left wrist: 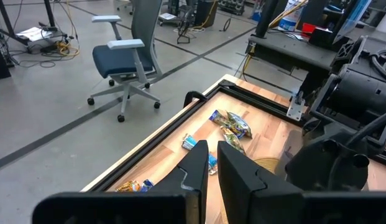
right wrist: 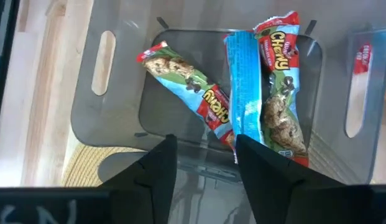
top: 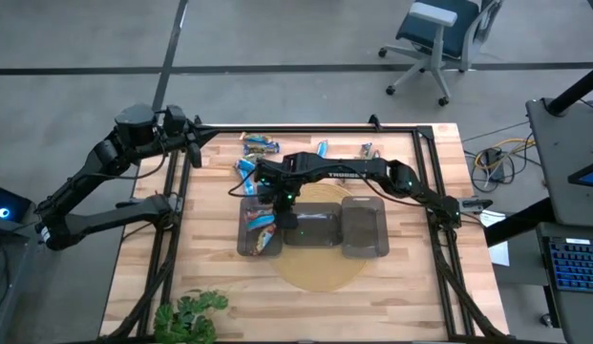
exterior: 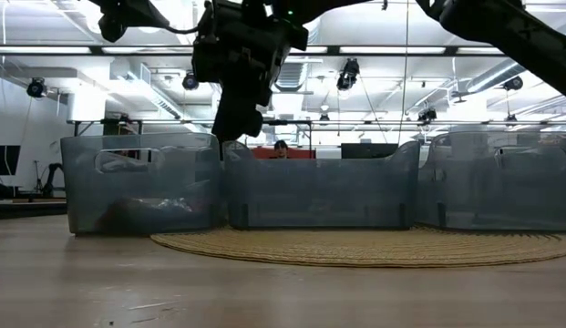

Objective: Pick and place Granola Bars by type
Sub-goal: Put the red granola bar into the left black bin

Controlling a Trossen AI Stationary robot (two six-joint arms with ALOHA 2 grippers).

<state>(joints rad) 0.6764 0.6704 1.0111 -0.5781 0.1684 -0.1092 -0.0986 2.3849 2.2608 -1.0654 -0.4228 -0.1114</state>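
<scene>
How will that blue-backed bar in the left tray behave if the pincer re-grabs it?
The blue-backed bar has a glossy wrapper, so it is probably slippery. It looks thin and flat, likely light and unlikely to roll. It lies partly over another bar, so it may slide when nudged by the right pincer.

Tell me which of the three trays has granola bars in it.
The left tray, under the right gripper: bars lie in it. The middle tray and right tray look empty.
</scene>
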